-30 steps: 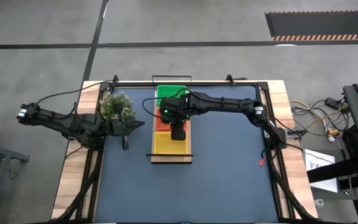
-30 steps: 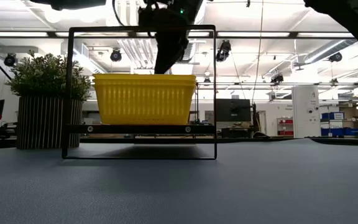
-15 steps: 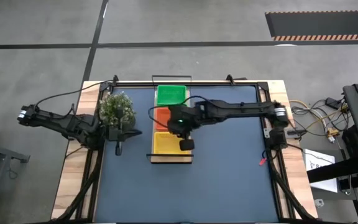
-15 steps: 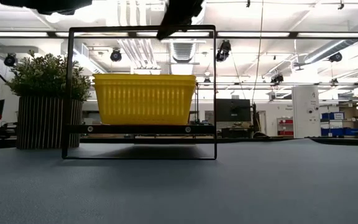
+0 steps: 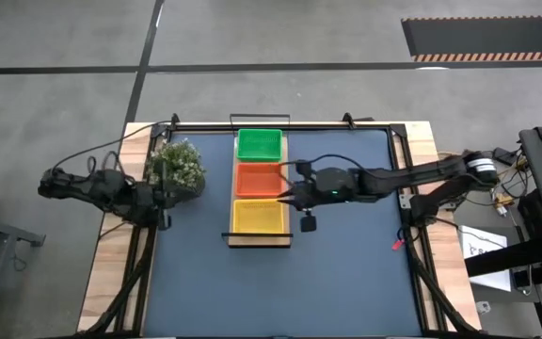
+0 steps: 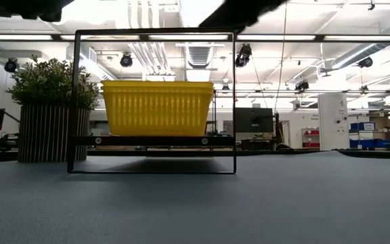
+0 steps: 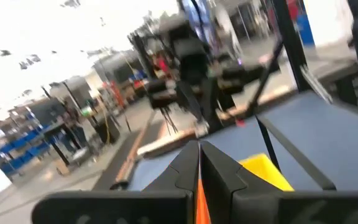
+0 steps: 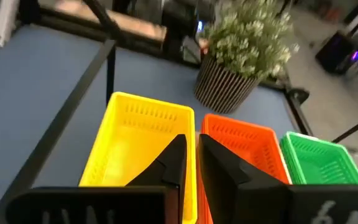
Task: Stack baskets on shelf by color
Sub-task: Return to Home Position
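High view: baskets (image 5: pixel 260 179) line the shelf (image 5: pixel 260 242); right jaws beside it, left jaws near plant (image 5: pixel 177 164), left pressed together, right slightly apart.

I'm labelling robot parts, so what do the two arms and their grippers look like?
The left arm and right arm are slim, black and jointed; the right bears a silvery ring. A thin black cable loops off the left. The left gripper and right gripper each have two matte black wedge fingers tapering to tips.

On the light-wood shelf (image 5: pixel 260 241) at the frame's centre, baskets sat upright in a touching column: green baskets (image 5: pixel 259 144) uppermost, red-orange baskets (image 5: pixel 261 179) between, yellow baskets (image 5: pixel 259 217) lowest.
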Robot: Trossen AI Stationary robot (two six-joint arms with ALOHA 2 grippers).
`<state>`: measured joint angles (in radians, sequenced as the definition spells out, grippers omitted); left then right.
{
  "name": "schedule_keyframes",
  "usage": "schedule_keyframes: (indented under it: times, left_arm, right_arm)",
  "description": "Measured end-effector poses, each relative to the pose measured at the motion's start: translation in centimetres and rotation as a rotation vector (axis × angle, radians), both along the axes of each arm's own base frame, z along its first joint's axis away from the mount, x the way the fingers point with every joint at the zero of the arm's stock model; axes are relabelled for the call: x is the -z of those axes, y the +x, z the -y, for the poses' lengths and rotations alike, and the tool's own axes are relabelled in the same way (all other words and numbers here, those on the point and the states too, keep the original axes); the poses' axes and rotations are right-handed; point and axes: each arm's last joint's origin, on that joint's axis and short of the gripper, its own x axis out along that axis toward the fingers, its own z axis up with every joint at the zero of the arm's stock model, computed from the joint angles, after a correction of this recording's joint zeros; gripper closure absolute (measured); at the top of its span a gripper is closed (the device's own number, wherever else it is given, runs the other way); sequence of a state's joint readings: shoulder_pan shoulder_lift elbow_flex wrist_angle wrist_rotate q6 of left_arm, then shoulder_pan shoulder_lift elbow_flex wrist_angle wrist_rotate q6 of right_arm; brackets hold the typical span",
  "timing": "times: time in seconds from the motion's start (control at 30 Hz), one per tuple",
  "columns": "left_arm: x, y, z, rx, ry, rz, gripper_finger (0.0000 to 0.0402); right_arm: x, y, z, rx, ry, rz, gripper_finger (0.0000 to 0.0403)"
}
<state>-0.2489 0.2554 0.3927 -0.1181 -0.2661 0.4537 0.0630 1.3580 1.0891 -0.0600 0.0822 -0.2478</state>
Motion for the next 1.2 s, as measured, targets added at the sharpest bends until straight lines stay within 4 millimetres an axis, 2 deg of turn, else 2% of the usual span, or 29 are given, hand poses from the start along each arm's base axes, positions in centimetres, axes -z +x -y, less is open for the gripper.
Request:
schedule_keyframes:
  times: [0.13,0.27,0.37,0.57,0.77,1.0,1.1,1.2]
  left_arm:
    - [0.8,-0.9,-0.2,0.0,-0.005,0.036,0.0402]
    - [1.7,-1.7,-0.4,-0.002,0.005,0.083,0.0402]
    - [2.2,-2.2,-0.6,-0.002,-0.003,0.114,0.0402]
    - [2.8,-1.7,-0.5,-0.037,-0.002,0.092,0.0402]
    - [3.3,-1.5,-0.5,-0.049,-0.03,0.076,0.0402]
    - [6.1,-0.7,-0.3,-0.048,-0.061,-0.001,0.0402]
    - [7.3,-0.4,-0.3,-0.074,-0.145,-0.004,0.0402]
    - [8.2,-0.1,-0.3,-0.091,-0.162,-0.018,0.0402]
  right_arm:
    - [1.5,-2.8,0.3,-0.014,-0.031,0.138,0.0367]
    - [2.9,-5.4,1.6,0.023,-0.053,0.262,0.0367]
    - [4.0,-7.4,2.9,0.073,-0.047,0.281,0.0367]
    - [6.0,-11.1,4.4,0.135,-0.01,0.299,0.0367]
    - [6.9,-14.2,4.2,0.132,-0.036,0.346,0.0367]
    - [8.3,-17.8,3.7,0.127,-0.055,0.434,0.0371]
    - [9.0,-19.1,3.5,0.109,-0.053,0.48,0.0375]
    - [8.6,-20.8,3.3,0.104,-0.061,0.602,0.0376]
